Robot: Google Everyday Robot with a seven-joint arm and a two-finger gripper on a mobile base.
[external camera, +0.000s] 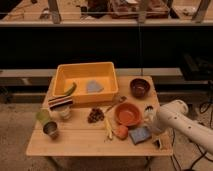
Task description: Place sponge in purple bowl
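White arm enters low from near right | gripper [152, 124] just right of soft flat sponge [140, 134], closure cannot tell | glossy round purple bowl [140, 87] farther back

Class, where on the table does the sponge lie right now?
In the camera view the sponge lies near the front edge of the table, right of the middle, in front of the orange bowl, with the gripper close beside it.

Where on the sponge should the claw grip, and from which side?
Probably across its narrower width, coming straight down from above: the sponge lies flat near the front edge of the table, with the orange bowl close behind it. The claw is close by, at its right in the view.
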